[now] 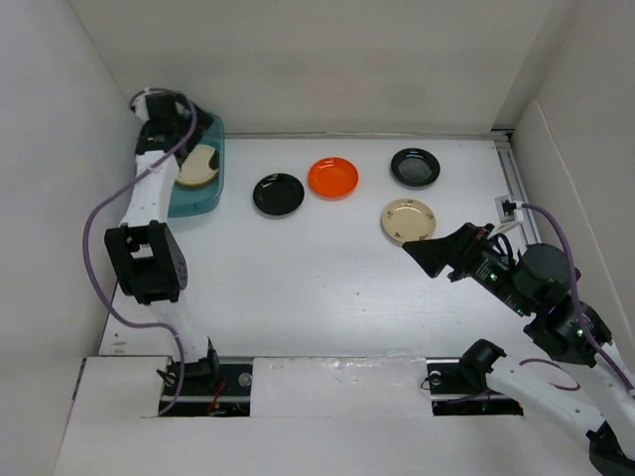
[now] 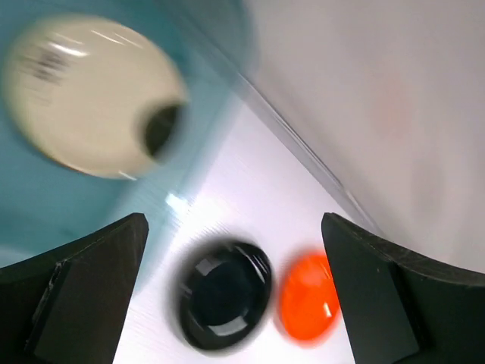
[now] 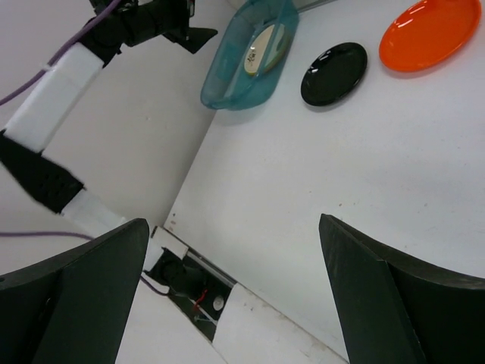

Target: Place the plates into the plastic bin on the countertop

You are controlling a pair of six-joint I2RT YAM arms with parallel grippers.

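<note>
Lying in bin (image 1: 200,204): cream plate (image 2: 83,98), marking (image 2: 49,64) perhaps text, unreadable.

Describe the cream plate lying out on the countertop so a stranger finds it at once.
On the white countertop, look right, away from the teal bin. The cream plate lies just beyond the right gripper, with a black plate behind it. It is the only pale dish outside the bin.

Bare countertop (image 1: 317,288) fronts the loose plates (image 1: 332,177), while the left arm (image 1: 149,195) overhangs the plastic bin (image 1: 204,203).
</note>
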